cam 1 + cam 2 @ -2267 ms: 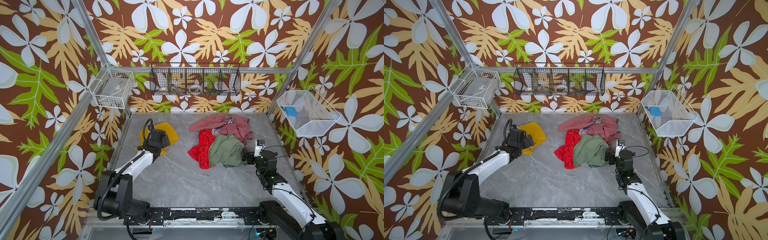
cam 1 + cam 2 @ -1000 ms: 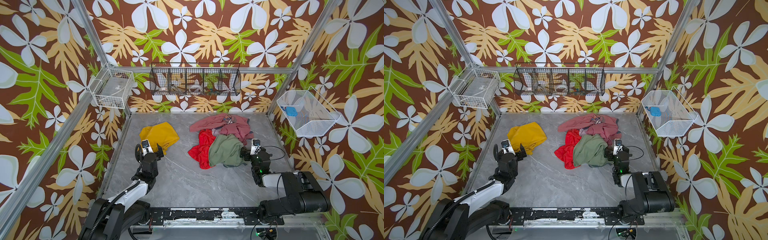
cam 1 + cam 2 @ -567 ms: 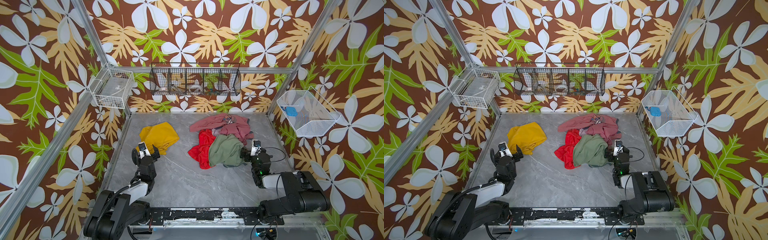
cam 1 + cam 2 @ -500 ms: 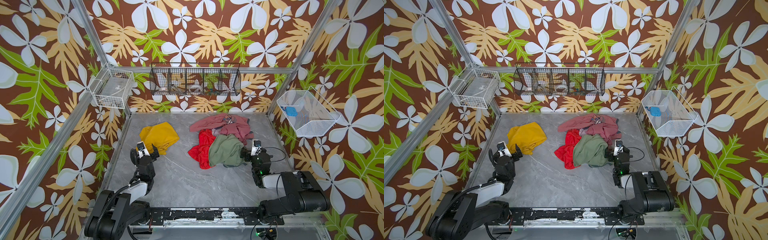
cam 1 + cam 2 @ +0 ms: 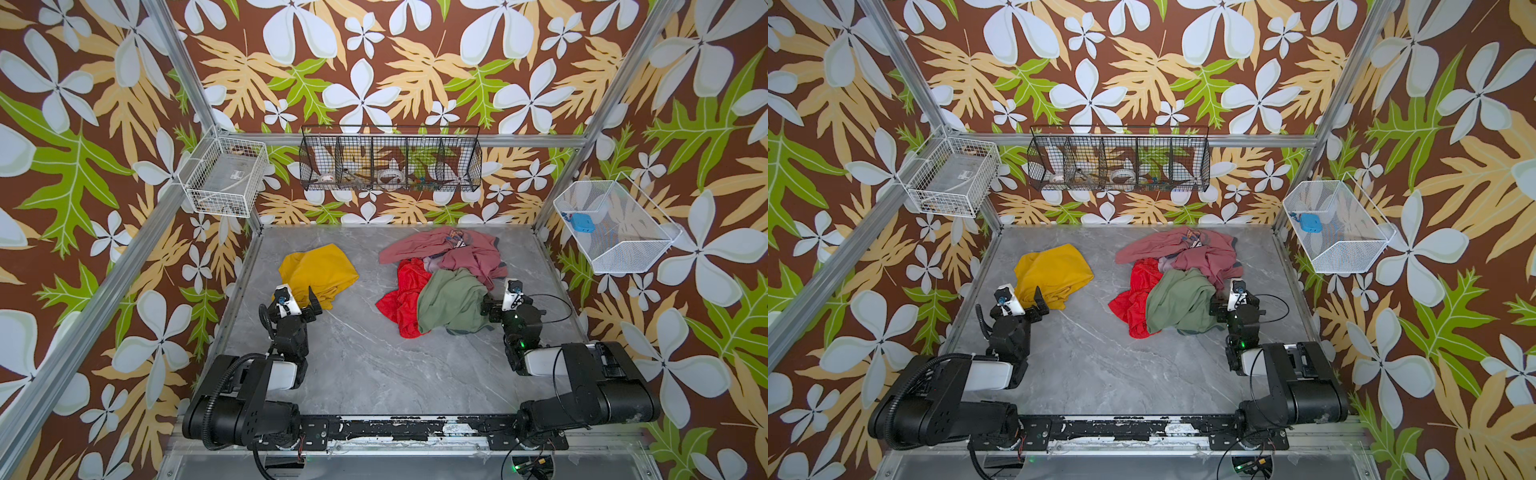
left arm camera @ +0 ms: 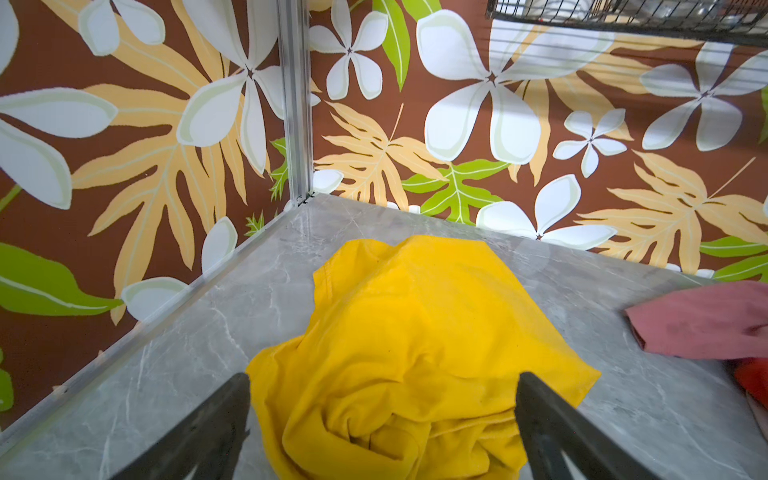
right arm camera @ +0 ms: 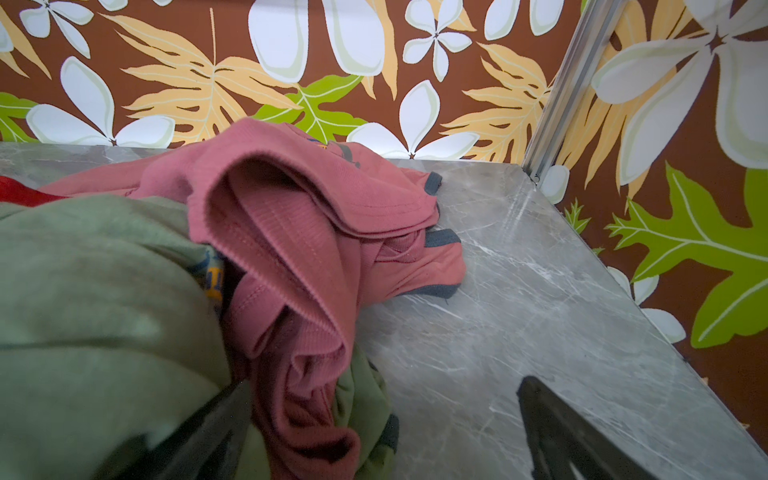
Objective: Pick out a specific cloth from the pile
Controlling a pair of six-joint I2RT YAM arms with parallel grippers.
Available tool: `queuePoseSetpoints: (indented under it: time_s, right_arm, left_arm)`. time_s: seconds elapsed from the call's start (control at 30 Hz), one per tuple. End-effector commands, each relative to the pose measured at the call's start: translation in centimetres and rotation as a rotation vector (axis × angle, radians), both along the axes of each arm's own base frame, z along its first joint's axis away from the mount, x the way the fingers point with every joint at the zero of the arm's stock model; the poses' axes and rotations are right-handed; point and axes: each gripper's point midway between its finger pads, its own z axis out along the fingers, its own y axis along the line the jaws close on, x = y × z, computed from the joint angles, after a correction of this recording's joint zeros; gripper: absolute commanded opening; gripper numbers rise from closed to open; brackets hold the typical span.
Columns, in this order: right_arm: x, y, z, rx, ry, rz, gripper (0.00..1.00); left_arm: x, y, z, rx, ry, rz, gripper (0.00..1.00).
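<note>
The cloth (image 5: 318, 270), rumpled mustard yellow, lies alone on the grey marbled table (image 5: 365, 365) near the left wall, well apart from the pile (image 5: 440, 282) of pink, red and sage-green garments. The left gripper (image 6: 382, 377) sits at the cloth's near edge, jaws spread wide and empty; the right gripper (image 7: 384, 384), equally wide and empty, is beside the pile, one finger seemingly against green fabric. Only the right wrist view shows a blue-and-yellow print (image 7: 212, 276) among the folds, too blurred to read, while the white wire basket (image 5: 224, 176) appears only in both top views.
</note>
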Motion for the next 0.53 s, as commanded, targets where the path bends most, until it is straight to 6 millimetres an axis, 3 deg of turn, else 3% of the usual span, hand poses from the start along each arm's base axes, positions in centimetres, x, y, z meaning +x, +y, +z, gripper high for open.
queuePoseSetpoints:
  time_s: [0.0,0.5]
  right_arm:
    - [0.15,-0.01,0.52,0.006,-0.022,-0.003,1.00]
    - [0.15,-0.03,0.60,0.006,-0.024,-0.004,1.00]
  left_arm:
    - [0.15,-0.11,0.88,0.006,-0.038,-0.006,1.00]
    - [0.22,-0.19,0.76,0.004,-0.031,-0.011,1.00]
